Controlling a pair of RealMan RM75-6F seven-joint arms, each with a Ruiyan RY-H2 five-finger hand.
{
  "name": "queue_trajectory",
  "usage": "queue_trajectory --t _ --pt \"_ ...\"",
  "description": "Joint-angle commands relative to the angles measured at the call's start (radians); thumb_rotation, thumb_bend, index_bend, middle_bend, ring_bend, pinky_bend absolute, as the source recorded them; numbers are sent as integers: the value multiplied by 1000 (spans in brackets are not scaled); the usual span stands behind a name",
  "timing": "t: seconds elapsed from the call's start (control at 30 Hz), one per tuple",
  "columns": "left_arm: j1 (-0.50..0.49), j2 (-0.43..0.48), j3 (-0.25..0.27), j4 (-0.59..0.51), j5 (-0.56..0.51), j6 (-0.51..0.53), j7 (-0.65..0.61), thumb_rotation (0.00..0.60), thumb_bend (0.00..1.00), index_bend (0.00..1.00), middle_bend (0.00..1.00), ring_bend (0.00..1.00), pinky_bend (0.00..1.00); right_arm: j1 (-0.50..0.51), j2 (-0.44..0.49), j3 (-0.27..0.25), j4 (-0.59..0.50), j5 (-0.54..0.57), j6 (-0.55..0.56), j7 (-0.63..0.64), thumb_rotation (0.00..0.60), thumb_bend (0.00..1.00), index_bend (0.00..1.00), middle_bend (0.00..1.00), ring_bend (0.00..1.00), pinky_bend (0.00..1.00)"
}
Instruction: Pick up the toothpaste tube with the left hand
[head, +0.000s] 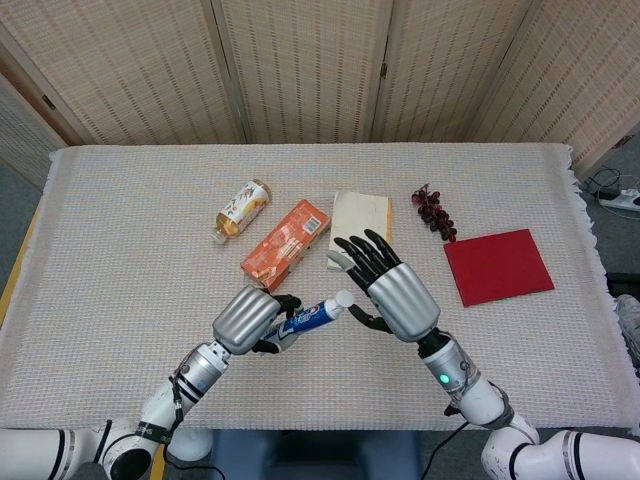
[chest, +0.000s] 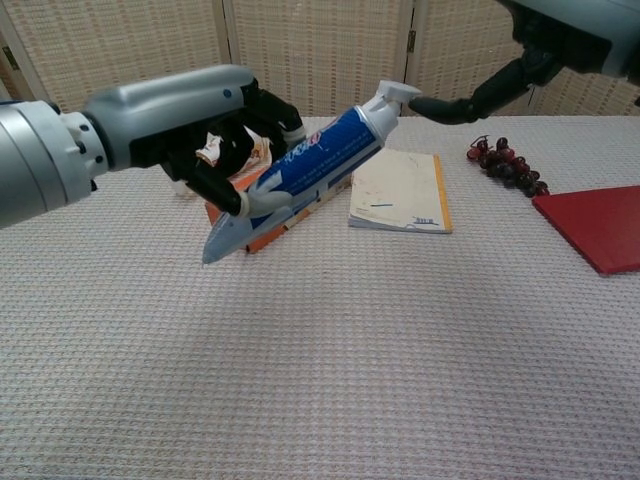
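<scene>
Left hand (chest: 215, 125): closed around the blue-and-white plastic toothpaste tube (chest: 300, 177), held clear of the woven cream tablecloth (chest: 320, 380). Tube tilted, flat crimped end down and toward the left, white cap up and toward the right. Beyond the left hand: clear plastic drink bottle with yellow label (head: 242, 209), lying on its side. Just past the left hand's fingers: orange cardboard carton (head: 286, 243), lying flat. Between the two hands, further out: cream paper notebook (head: 361, 221). Right hand (head: 393, 292): holding nothing, fingers spread and extended; one fingertip at the tube cap, contact not determinable. Beyond the right hand: bunch of dark red grapes (head: 434, 213). Right of the right hand: flat red square sheet (head: 498, 266).
</scene>
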Motion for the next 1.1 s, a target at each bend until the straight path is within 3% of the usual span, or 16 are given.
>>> queue_trajectory --t 0.03,1.1 --pt "-1 -8 3 9 1 4 21 600 754 838 831 801 646 2 0 -1 -3 -2 0 -1 600 373 102 101 84 16" --pt "4 -70 32 57 17 42 227 600 754 840 834 807 639 52 -47 -8 -27 17 -39 -74 600 373 102 105 88 16"
